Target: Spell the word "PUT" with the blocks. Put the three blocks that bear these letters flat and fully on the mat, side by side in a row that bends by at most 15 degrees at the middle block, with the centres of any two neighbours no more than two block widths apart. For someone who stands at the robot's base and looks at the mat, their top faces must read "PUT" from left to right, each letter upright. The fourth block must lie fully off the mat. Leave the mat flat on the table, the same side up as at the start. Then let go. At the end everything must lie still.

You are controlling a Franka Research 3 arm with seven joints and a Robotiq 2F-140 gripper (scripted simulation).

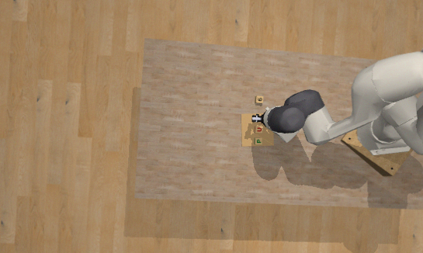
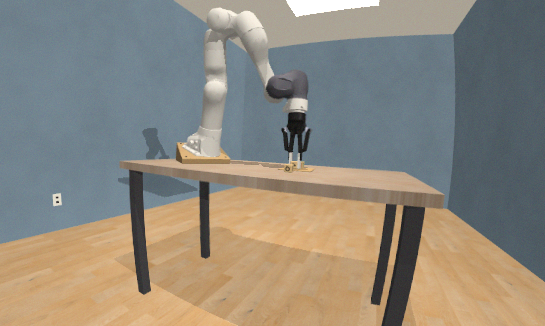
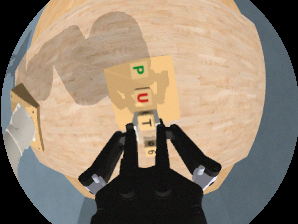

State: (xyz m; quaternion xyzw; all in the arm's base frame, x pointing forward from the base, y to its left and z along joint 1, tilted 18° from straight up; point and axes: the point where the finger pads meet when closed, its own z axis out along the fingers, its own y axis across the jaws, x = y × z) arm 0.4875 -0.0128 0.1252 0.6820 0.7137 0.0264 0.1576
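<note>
A tan mat (image 1: 257,130) lies on the table. On it a block with a green P (image 1: 258,140) and a block with a red U (image 1: 259,128) lie side by side. In the wrist view the P (image 3: 139,70), the U (image 3: 141,98) and a T block (image 3: 145,124) stand in one line. My gripper (image 1: 255,117) points straight down at the mat's end next to the U and is shut on the T block, low at the mat. The fourth block (image 1: 259,100) lies off the mat on the table.
The robot base (image 1: 379,149) stands on a wooden wedge at the table's edge. The arm's elbow is raised high above the base, well away from the mat. The fourth block lies close to the gripper's fingers in the side view (image 2: 287,169).
</note>
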